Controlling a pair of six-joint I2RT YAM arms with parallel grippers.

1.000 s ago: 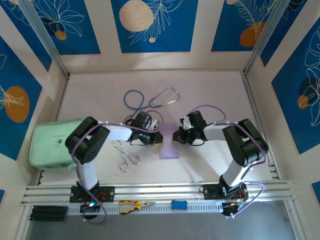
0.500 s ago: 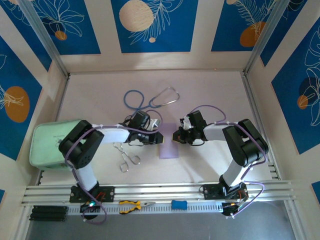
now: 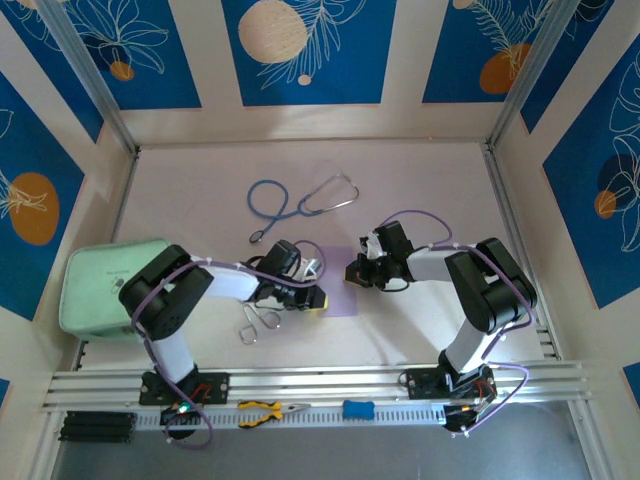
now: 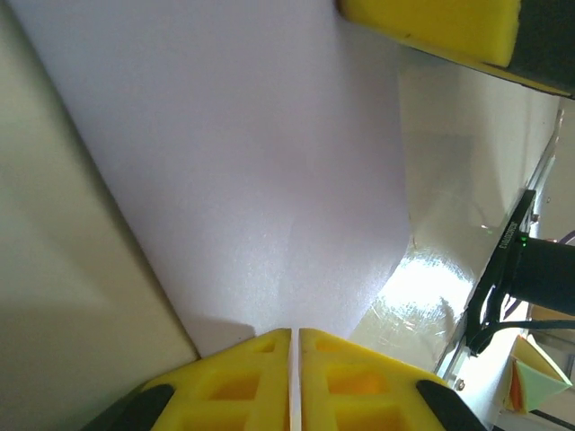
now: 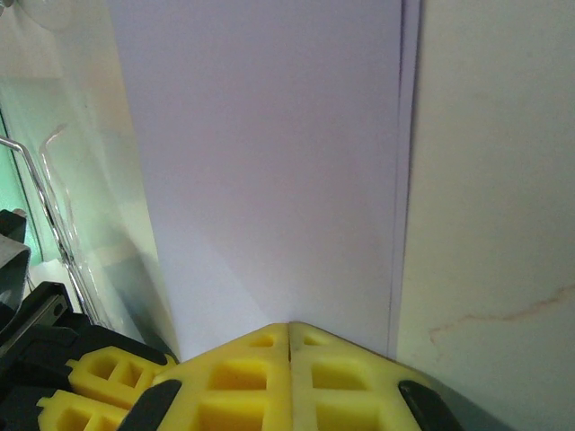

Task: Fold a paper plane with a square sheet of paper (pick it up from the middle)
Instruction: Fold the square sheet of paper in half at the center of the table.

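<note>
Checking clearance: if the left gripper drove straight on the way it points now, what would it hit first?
The square sheet of paper, lying right at the tips of the shut left gripper. Beyond the sheet the right gripper faces back at it, slightly off-line; depth is unclear, so I can't say whether they would touch.

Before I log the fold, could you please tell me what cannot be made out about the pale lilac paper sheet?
- Top view: the pale lilac paper sheet is too small to show creases; the left gripper and right gripper cover its side edges.
- Left wrist view: the picture's top edge cuts off its far end.
- Right wrist view: the yellow fingers hide its near edge.
</note>
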